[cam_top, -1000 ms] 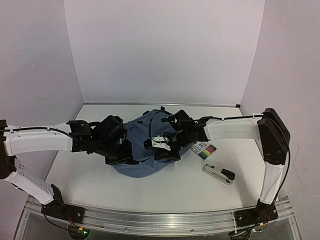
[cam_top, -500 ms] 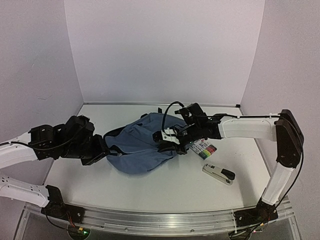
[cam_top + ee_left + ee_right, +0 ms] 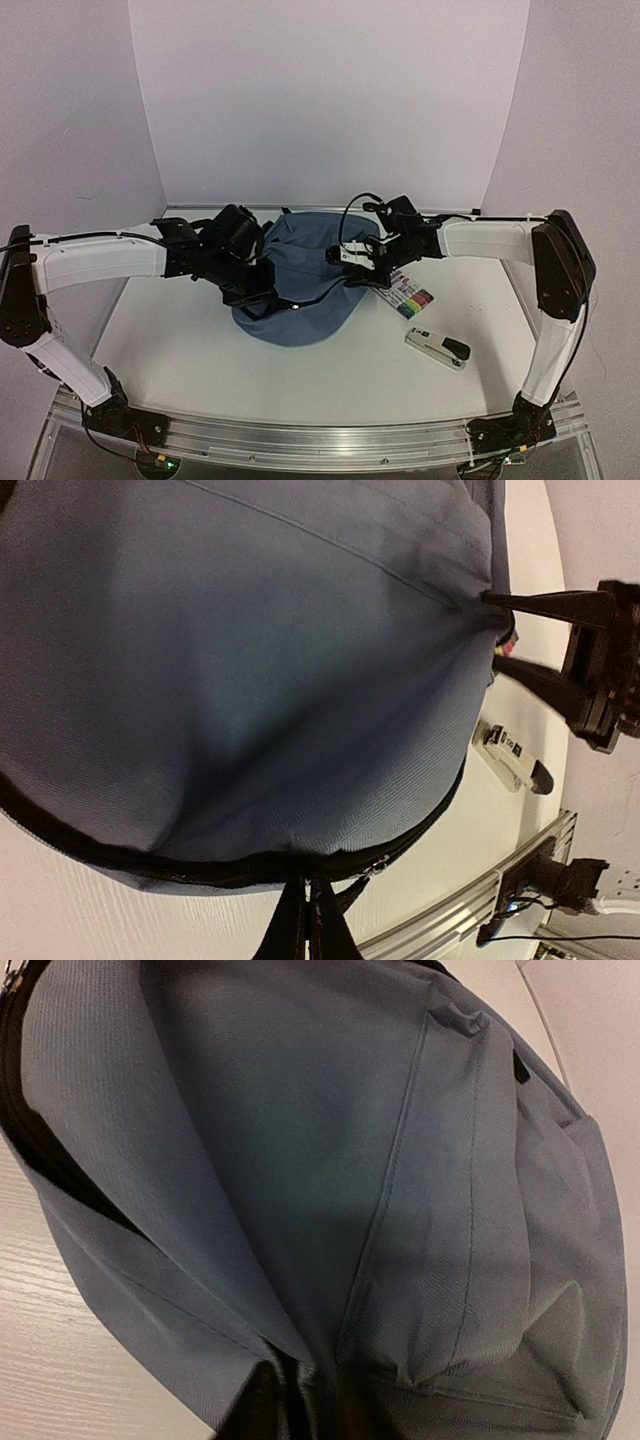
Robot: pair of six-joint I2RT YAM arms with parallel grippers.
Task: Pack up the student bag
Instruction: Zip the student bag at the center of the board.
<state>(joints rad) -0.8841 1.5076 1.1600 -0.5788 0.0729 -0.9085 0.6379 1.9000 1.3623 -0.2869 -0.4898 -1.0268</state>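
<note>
Student bag [image 3: 300, 305] is slumping on the bench [image 3: 180, 350]; left claw [image 3: 305, 910] is clamping its zipper rim [image 3: 200, 870], probably steadying it for packing; right claw [image 3: 355, 270] is nosing the opposite edge, spread about a third open.

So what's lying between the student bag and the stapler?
A pack of coloured markers, flat on the table beside the student bag, just up and left of the stapler. The top external view shows it.

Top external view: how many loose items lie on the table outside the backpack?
2: a marker pack just right of the student bag, and a stapler toward the table's near edge. More may be hidden under or inside the bag.
</note>
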